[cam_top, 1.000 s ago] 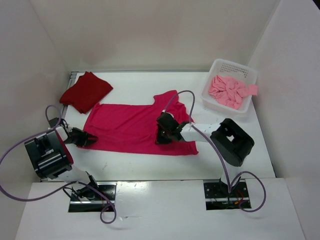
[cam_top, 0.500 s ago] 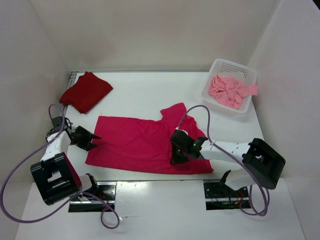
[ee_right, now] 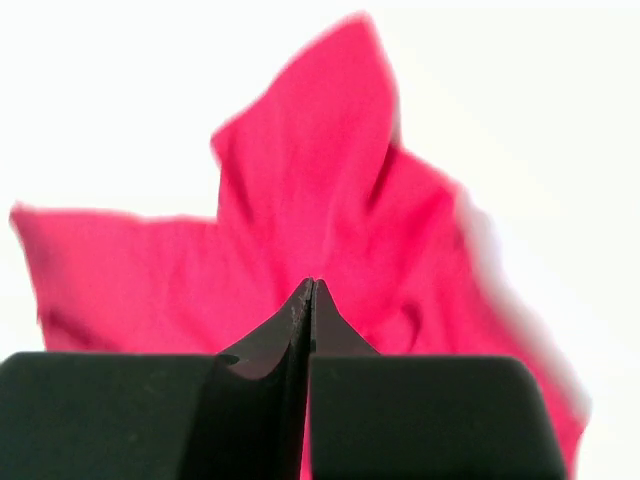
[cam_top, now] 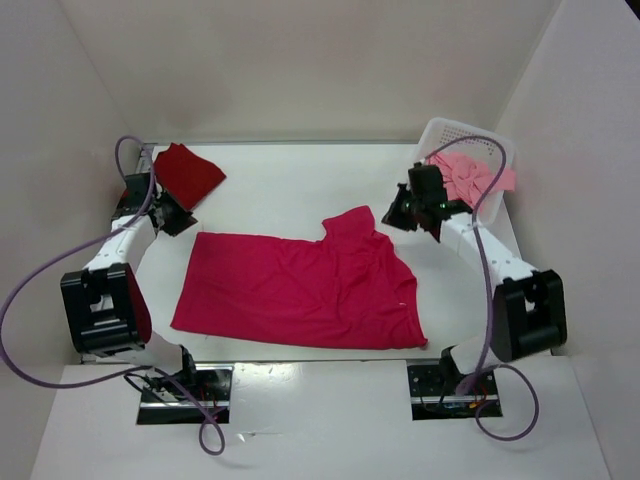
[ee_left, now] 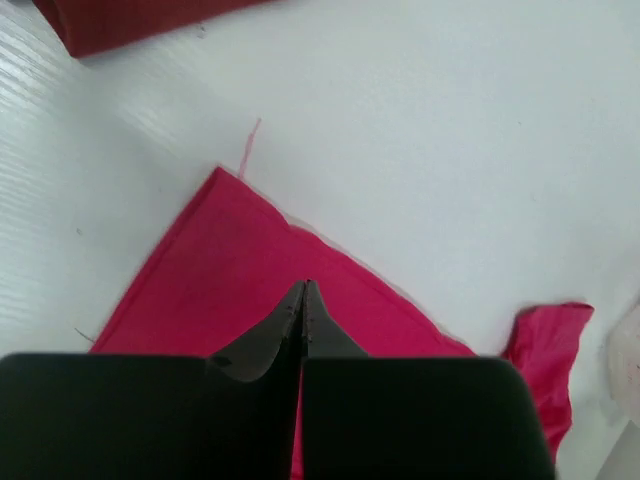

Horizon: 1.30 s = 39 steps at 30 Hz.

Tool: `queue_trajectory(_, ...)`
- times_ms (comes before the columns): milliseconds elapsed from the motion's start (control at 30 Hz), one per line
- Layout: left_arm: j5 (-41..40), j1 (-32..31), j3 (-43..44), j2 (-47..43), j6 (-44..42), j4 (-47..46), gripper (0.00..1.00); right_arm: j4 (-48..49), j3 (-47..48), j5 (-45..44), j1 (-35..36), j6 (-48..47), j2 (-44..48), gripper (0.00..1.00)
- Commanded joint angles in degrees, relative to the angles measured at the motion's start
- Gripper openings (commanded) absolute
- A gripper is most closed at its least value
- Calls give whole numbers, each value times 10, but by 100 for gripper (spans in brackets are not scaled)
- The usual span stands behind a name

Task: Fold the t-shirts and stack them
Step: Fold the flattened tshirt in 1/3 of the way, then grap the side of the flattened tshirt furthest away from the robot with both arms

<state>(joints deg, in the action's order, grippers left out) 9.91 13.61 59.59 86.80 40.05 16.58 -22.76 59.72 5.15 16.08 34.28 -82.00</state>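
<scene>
The bright crimson-pink t-shirt [cam_top: 300,290] lies spread flat on the white table, with one sleeve pointing toward the back. It also shows in the left wrist view [ee_left: 250,260] and the right wrist view [ee_right: 320,200]. The dark red t-shirt [cam_top: 187,172] lies folded at the back left, and its edge shows in the left wrist view [ee_left: 130,20]. The light salmon t-shirt [cam_top: 468,178] is crumpled in the basket. My left gripper [cam_top: 178,217] is shut and empty, lifted off the crimson shirt's back left corner. My right gripper [cam_top: 395,217] is shut and empty, just right of the sleeve.
The white perforated basket [cam_top: 440,132] stands at the back right against the wall. White walls close in the table on the left, back and right. Purple cables loop from both arms. The arm bases [cam_top: 450,385] sit at the near edge.
The crimson shirt was dragged toward the near edge and let go. Both grippers then lifted off and swung back, left toward the dark red shirt, right toward the basket.
</scene>
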Motion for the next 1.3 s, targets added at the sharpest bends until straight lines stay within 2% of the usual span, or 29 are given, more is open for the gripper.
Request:
queue_trajectory(0, -27, 0, 24, 34, -7, -46, 1, 21, 92, -19, -21, -58, -99, 0)
queue_trajectory(67, -27, 0, 48, 62, -18, -46, 9, 12, 170, -42, -38, -70, -149, 1)
queue_trajectory(100, -27, 0, 54, 68, -18, -46, 22, 12, 214, -50, -44, -76, -193, 1)
queue_trajectory(167, -34, -5, 61, 75, -31, -46, 41, -1, 253, -50, -62, -83, -232, 2)
queue_trajectory(267, -48, -5, 61, 81, -43, -46, 58, -26, 331, -79, -68, -89, -300, 3)
queue_trajectory(400, -71, -5, 61, 81, -54, -46, 69, -51, 380, -145, -75, -89, -345, 3)
queue_trajectory(500, -84, -5, 61, 86, -61, -46, 77, -58, 350, -179, -81, -89, -339, 3)
queue_trajectory(667, -97, -11, 83, 107, -67, -46, 78, -44, 278, -194, -108, -89, -268, 3)
queue_trajectory(800, -112, -17, 88, 119, -67, -41, 76, -26, 257, -159, -108, -98, -223, 10)
queue_trajectory(867, -118, -17, 88, 125, -67, -46, 73, -31, 257, -121, -108, -98, -217, 14)
queue_trajectory(967, -133, -29, 102, 138, -74, -46, 63, -38, 252, -82, -94, -98, -186, 19)
queue_trajectory(1133, -175, -63, 117, 158, -109, -46, 44, -11, 209, -23, -59, -111, -167, 19)
queue_trajectory(1267, -208, -74, 105, 164, -123, -41, 41, 16, 174, 15, -54, -105, -172, 19)
